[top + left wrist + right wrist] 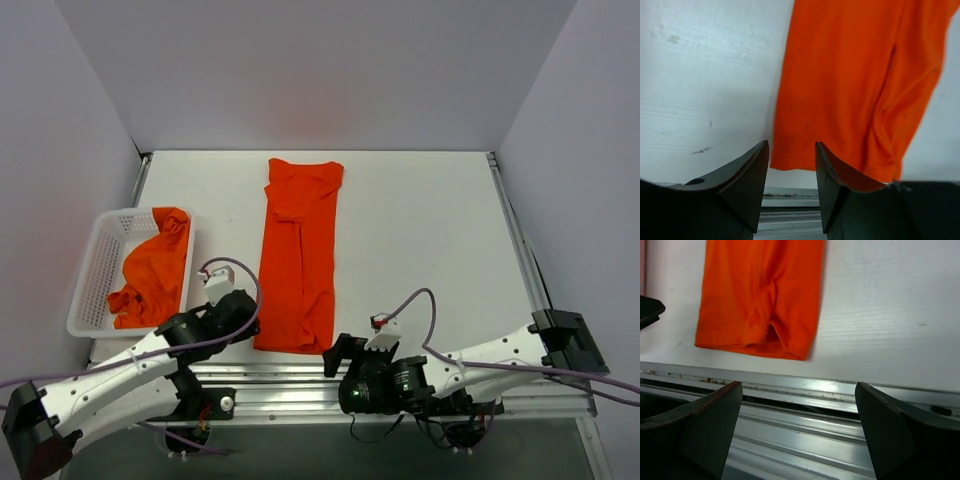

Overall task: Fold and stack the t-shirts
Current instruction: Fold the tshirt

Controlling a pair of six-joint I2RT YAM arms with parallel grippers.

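Top external view: with left gripper [791, 152] and right gripper [797, 389] both parted and empty, we risk pinching only one layer at the near hem of the t-shirt [300, 260].

Both arms are folded back at raised elbows rather than stretched out. The left arm [110, 375] runs from the lower left corner of the overhead view up and to the right, its white links folded back, and the left gripper [238, 308] points down and to the right. Seen from its own wrist, its two dark fingers [747, 175] stand partly apart, a narrow gap with nothing between them. The right arm [490, 355] reaches in from the right side towards the left, also folded back. The right gripper [343, 352] (black, angled forward and left) is spread wide, its fingers [705, 425] far apart, gripping nothing.
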